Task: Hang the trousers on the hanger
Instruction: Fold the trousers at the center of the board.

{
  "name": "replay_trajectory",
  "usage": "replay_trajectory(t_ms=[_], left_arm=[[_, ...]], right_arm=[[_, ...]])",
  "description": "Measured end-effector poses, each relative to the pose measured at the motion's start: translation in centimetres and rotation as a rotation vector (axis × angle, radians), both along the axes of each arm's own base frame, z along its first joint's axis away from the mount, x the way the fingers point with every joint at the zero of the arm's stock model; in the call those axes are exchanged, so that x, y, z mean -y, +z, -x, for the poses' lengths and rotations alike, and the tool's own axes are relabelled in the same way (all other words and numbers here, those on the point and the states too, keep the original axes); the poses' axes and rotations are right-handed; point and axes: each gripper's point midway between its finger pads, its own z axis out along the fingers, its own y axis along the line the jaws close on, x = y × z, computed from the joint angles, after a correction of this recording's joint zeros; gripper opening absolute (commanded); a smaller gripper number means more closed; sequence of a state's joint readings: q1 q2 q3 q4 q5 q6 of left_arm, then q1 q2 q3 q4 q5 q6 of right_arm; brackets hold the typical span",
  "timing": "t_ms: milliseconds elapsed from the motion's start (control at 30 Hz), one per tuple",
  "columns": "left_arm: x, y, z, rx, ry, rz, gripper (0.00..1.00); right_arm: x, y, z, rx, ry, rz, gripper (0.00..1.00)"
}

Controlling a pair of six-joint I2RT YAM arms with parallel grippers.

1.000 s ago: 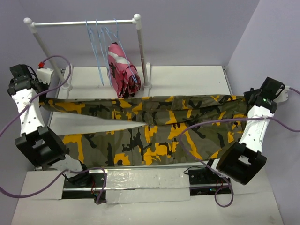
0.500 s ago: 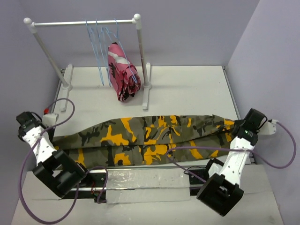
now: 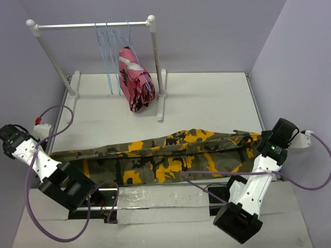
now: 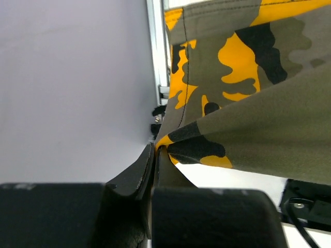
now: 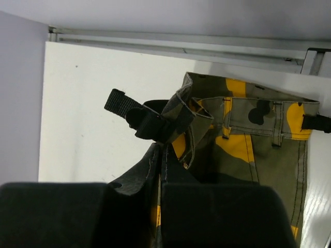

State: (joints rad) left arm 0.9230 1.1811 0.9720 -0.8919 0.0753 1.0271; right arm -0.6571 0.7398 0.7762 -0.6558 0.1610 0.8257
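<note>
The olive, black and orange camouflage trousers (image 3: 170, 155) lie stretched left to right along the near part of the white table (image 3: 207, 98), folded lengthwise. My left gripper (image 3: 47, 151) is shut on the leg-end corner at the far left; in the left wrist view the fingers (image 4: 156, 150) pinch the cloth (image 4: 248, 103). My right gripper (image 3: 260, 143) is shut on the waistband end at the right; in the right wrist view its tips (image 5: 162, 147) clamp the waistband (image 5: 258, 150) beside a black strap (image 5: 139, 116). Several light-blue wire hangers (image 3: 109, 51) hang on the rail at the back.
The white rail stand (image 3: 90, 24) stands at the back left, with a pink, white and black camouflage garment (image 3: 133, 77) hanging from it. Purple walls close in on both sides. An aluminium edge rail (image 5: 181, 44) runs along the table's right side.
Both arms have drawn the trousers from the table's middle toward the near edge and folded them lengthwise. The left gripper has moved toward the near edge and lowered the cloth.
</note>
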Motion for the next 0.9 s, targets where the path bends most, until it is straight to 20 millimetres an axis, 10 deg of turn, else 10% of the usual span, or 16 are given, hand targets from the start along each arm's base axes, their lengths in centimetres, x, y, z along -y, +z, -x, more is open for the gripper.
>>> replay_trajectory(t_ms=[267,433,667,900], left_arm=[[0.0,0.1,0.7,-0.003,-0.051,-0.045,0.00],[-1.6,2.4,-3.2,0.065,-0.025,0.038,0.00],[-2.4,9.0,-10.0,0.268,-0.056,0.031,0.00],[-1.9,6.6,-7.9,0.238,-0.050,-0.011,0.00]], right_arm=[[-0.6,-1.8,1.4,0.009,-0.030,0.006,0.00],[-0.9,-2.4,-0.5,0.012,0.014,-0.076,0.00],[-1.5,3.5,-5.5,0.132,0.152,-0.141,0.00],[-1.7,5.1,-4.8,0.192,0.145,-0.078,0.00]])
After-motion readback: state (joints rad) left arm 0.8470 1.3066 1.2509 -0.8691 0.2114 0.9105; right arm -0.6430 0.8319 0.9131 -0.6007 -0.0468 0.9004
